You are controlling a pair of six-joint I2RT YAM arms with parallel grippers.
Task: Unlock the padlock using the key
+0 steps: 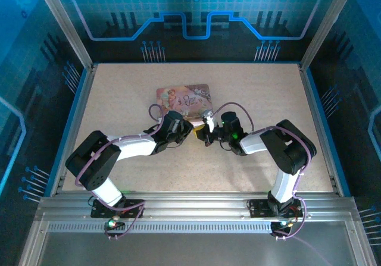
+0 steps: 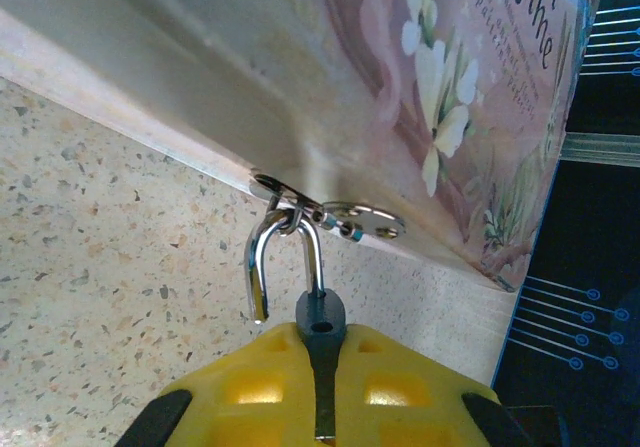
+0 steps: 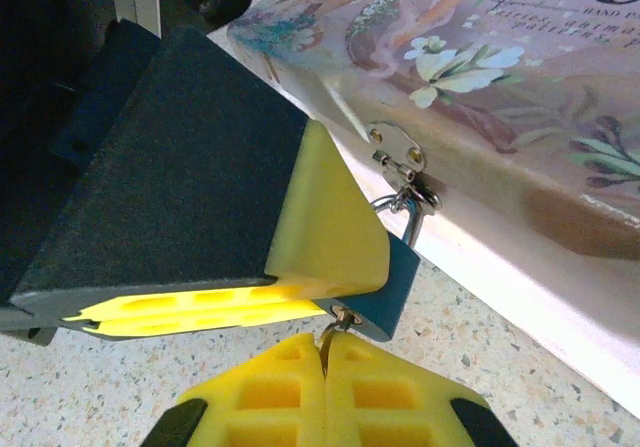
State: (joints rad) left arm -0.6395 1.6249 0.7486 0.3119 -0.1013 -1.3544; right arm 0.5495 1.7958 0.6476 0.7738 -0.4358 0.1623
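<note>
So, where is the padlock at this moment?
In the left wrist view, the padlock is pinched in the left end effector, its shackle hooked through the pink tin's hasp ring.

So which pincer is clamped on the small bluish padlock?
The left pincer: the small bluish padlock sits between its yellow pads, while the right pincer pinches the thin metal key.

Bluish padlock [image 2: 320, 319] hangs from the hasp [image 3: 395, 145], shackle sprung open, thin key [image 3: 340, 319] entering its underside
</note>
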